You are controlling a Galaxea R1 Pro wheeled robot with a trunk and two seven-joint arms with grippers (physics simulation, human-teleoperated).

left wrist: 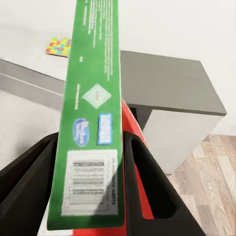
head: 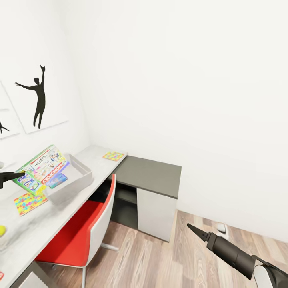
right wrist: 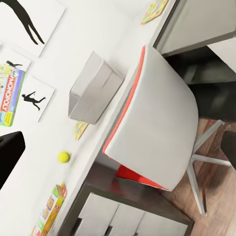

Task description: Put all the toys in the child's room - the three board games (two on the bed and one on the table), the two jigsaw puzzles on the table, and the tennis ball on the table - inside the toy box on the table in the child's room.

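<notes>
My left gripper (head: 20,175) is shut on the edge of the green board game (head: 40,168), which hangs tilted over the near end of the light grey toy box (head: 76,180). The left wrist view has the game's green edge (left wrist: 93,98) clamped between the fingers (left wrist: 142,162). A blue board game (head: 57,181) lies in the box. One jigsaw puzzle (head: 29,203) lies on the table (head: 24,230) beside the box, another (head: 113,156) at the far end. The tennis ball (head: 2,230) sits at the left edge. My right gripper (head: 192,229) hangs open over the floor.
A red and white swivel chair (head: 86,228) is tucked under the table. A lower dark grey cabinet top (head: 150,175) adjoins the table's far end. Another printed board game (right wrist: 49,211) lies on the table past the ball. Wood floor lies to the right.
</notes>
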